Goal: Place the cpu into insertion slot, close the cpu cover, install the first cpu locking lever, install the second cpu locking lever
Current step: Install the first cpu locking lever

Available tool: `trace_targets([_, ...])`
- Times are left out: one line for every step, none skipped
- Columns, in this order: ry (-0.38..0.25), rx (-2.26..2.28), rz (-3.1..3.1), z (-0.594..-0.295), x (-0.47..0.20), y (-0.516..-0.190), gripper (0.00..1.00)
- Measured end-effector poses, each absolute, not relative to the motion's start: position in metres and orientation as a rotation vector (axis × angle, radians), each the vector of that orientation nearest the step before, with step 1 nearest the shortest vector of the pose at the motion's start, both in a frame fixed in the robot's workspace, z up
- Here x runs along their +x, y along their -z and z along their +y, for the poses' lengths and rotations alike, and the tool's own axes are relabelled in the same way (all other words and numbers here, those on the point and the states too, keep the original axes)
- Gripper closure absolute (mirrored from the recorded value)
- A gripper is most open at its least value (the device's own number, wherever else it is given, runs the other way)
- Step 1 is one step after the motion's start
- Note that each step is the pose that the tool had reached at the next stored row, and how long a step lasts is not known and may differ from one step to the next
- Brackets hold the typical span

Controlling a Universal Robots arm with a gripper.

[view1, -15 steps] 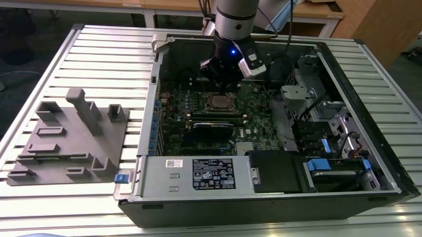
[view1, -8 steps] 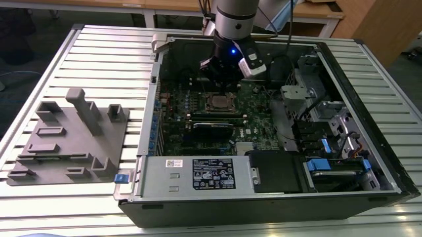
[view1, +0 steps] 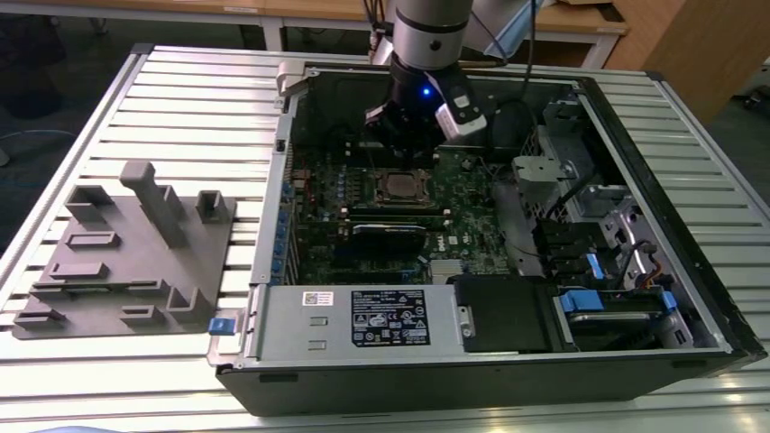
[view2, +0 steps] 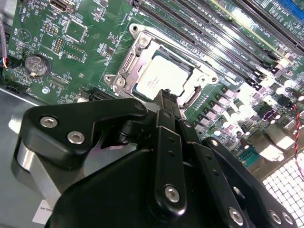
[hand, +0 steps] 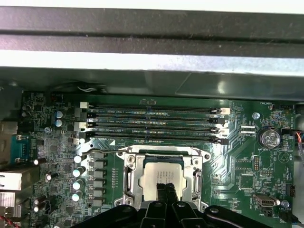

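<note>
The cpu (hand: pixel 161 173), a dull silver square, lies flat in the insertion slot (hand: pixel 124 159) on the green motherboard; it is also seen from the side (view2: pixel 161 76) and from outside (view1: pixel 401 187). The cpu cover (hand: pixel 194 176) is a silver frame lying down around the chip, and its cut-out middle shows the chip's top. My gripper (hand: pixel 165 187) hangs just above the edge of the chip with its two narrow black fingers (view2: pixel 166 97) pressed together and nothing between them. In the exterior view the gripper (view1: pixel 403 155) sits over the socket, deep inside the open case.
Several long memory slots (hand: pixel 152 124) run beside the socket, and a coin battery (hand: pixel 270 137) sits off to one side. The power supply (view1: pixel 361 316) and blue drive bays (view1: pixel 614 302) fill the case's near side. A grey fixture block (view1: pixel 132 253) stands on the slatted table at the exterior view's left.
</note>
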State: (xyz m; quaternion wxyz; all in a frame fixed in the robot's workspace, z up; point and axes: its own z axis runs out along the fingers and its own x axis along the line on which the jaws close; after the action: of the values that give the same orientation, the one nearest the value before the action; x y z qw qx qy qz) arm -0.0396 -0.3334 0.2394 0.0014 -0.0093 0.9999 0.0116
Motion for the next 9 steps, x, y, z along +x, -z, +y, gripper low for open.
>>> trace_targets([-0.037,-0.029,3.138,-0.3334,-0.0396,-0.2395,0.89])
trace_targets([-0.037,-0.029,3.138,-0.3334,-0.0396,-0.2395,0.89])
trace_targets([-0.037,-0.029,3.138,-0.3334,-0.0396,-0.2395,0.89])
trace_targets([-0.037,-0.029,3.138,-0.3334,-0.0396,-0.2396,0.89])
trace_targets([-0.036,-0.029,3.138,-0.3334,-0.0397,-0.2396,0.89])
trace_targets([-0.036,-0.029,3.138,-0.3334,-0.0396,-0.2397,0.89])
trace_targets([-0.037,-0.029,3.138,-0.3334,-0.0396,-0.2396,0.89])
trace_targets([-0.037,-0.029,3.138,-0.3334,-0.0396,-0.2397,0.89])
trace_targets([-0.036,-0.029,3.139,-0.3335,-0.0397,-0.2401,0.89])
